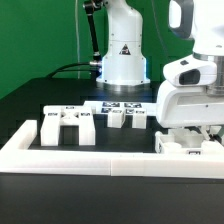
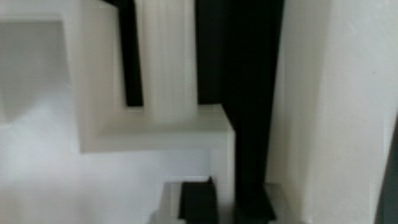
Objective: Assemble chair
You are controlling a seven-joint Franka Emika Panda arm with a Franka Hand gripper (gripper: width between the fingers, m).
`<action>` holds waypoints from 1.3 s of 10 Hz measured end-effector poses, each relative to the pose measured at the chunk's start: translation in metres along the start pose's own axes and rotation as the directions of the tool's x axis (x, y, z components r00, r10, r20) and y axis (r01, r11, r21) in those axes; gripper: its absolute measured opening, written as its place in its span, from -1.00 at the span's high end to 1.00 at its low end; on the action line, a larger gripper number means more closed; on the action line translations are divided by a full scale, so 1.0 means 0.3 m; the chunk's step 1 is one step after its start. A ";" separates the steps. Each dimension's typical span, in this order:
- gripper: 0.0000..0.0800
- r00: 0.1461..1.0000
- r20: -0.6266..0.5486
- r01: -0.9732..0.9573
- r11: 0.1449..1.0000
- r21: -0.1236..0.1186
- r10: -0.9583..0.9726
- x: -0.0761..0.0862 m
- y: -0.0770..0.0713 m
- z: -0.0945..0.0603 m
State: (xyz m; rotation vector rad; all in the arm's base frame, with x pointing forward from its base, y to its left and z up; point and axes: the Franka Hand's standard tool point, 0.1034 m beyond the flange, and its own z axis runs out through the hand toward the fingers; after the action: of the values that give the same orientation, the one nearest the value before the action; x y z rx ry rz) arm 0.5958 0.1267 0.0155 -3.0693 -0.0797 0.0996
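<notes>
My gripper (image 1: 190,136) is low at the exterior view's right, its fingertips down among white chair pieces (image 1: 186,146) that lie against the border wall. A bracket-like chair piece (image 1: 66,126) stands at the left. Two short tagged posts (image 1: 112,121) stand in the middle. The wrist view is very close and blurred: white chair pieces (image 2: 160,70) fill it, with dark gaps between them. Dark shapes at the gripper (image 2: 222,205) have a thin white strip between them. The jaws most likely grip it.
The long low white border wall (image 1: 90,156) runs along the front and turns back at the left. The marker board (image 1: 122,105) lies flat in front of the arm's base (image 1: 122,62). A green backdrop stands behind.
</notes>
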 end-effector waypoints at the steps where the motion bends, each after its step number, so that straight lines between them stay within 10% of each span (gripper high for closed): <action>1: 0.91 1.000 -0.004 -0.002 1.000 0.000 0.002 0.022 0.002 -0.003; 5: 0.64 1.000 -0.008 -0.017 1.000 -0.010 0.017 0.031 0.039 -0.005; 9: -0.53 0.999 -0.008 -0.037 0.999 -0.027 0.037 0.036 0.089 -0.041; 13: -0.62 1.000 -0.017 -0.022 0.999 -0.026 0.021 0.021 0.099 -0.156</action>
State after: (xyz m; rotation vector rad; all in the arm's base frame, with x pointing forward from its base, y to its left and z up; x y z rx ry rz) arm 0.6068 0.0944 0.0595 -3.0970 -0.0473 0.0742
